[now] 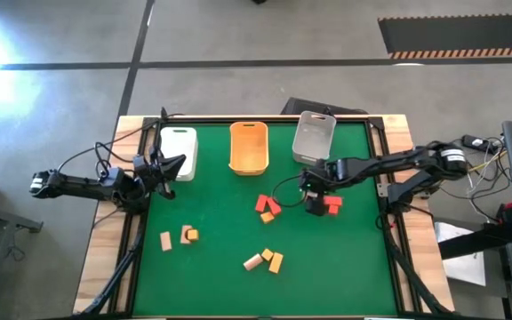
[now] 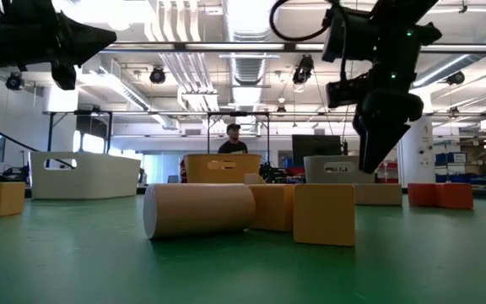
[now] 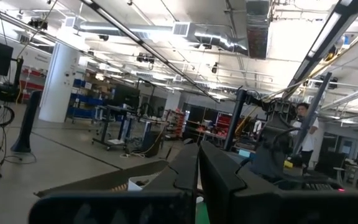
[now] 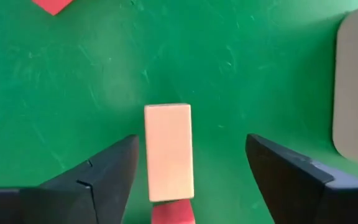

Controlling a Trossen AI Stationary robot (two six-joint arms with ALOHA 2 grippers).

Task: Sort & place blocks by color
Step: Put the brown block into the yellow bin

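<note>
My right gripper (image 4: 191, 163) hangs open over the green mat, pointing steeply down. A pale tan bar block (image 4: 168, 151) lies flat on the mat between its two fingers, apart from both, with a red block (image 4: 173, 214) at its near end. In the high view that gripper (image 1: 315, 203) covers the tan block, and a red block (image 1: 332, 204) shows beside it. More red blocks (image 1: 268, 207) lie to its left. Tan and yellow-orange blocks (image 1: 188, 235) (image 1: 267, 260) lie toward the near edge. My left gripper (image 1: 172, 165) waits shut, raised at the table's left by the white bin.
Three bins stand in a row at the far edge: white (image 1: 179, 151), orange (image 1: 248, 147) and grey (image 1: 314, 138). The grey bin's wall (image 4: 357, 93) is close to my right gripper. In the low view a person stands in the room behind the table.
</note>
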